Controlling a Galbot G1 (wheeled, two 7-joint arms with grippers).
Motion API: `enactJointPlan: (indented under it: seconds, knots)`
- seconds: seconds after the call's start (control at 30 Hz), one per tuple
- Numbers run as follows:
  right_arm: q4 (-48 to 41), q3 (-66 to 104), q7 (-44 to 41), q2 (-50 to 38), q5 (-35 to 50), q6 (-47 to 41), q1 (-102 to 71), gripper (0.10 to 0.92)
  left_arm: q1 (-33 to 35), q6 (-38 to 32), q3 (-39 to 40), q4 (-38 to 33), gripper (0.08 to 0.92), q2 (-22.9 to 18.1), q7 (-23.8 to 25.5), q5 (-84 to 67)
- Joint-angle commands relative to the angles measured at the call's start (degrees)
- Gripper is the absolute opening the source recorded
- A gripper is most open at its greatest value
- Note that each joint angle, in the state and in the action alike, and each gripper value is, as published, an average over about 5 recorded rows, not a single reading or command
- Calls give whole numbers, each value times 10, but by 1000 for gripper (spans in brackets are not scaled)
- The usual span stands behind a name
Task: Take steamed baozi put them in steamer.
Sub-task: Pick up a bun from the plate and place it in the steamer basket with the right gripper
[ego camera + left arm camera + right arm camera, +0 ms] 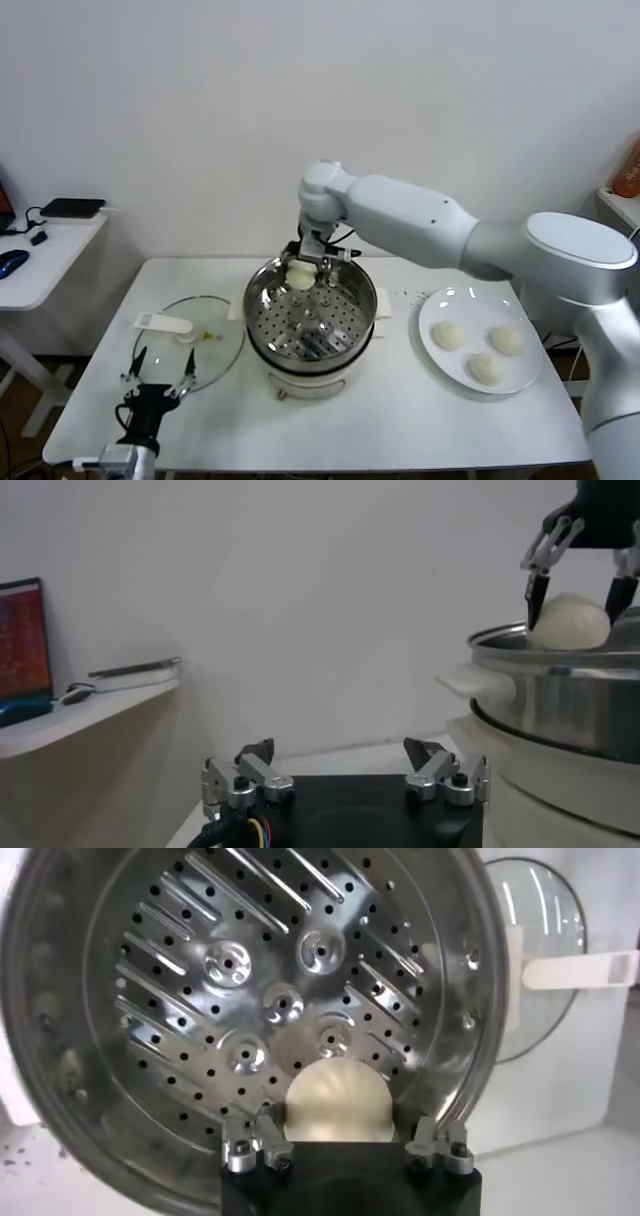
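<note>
Above the steamer's (311,312) far rim, right gripper (303,268) jaws clamped on a round, dome-up baozi (300,276).

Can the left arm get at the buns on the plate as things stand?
Probably not easily. The left pincer sits open at the near left table edge by the glass lid. The steamer stands between it and the plate with three baozi; the right arm spans above.

Glossy white rounded right arm (450,225) across the frame's upper right; black claw mount (350,1183) with silver screwed knuckles.
</note>
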Motion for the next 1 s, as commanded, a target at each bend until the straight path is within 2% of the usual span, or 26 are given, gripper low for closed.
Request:
enactJointPlan:
  seconds: [0.03, 0.5, 0.63, 0.77, 1.0]
  knots:
    - [-22, 13, 1, 14, -59, 27, -24, 697, 2, -1, -1, 1, 823, 1, 0, -1]
    - [-43, 30, 3, 19, -88, 36, -44, 719, 4, -3, 0, 3, 823, 2, 3, -2]
    - [-47, 33, 5, 20, -89, 42, -47, 763, 3, -4, 0, 5, 823, 1, 3, -2]
    - [-51, 37, 6, 22, -82, 51, -50, 815, 3, -4, 0, 5, 823, 1, 3, -2]
    - [-26, 23, -9, 1, -16, 52, -10, 823, 3, -3, 0, 3, 823, 1, 3, -1]
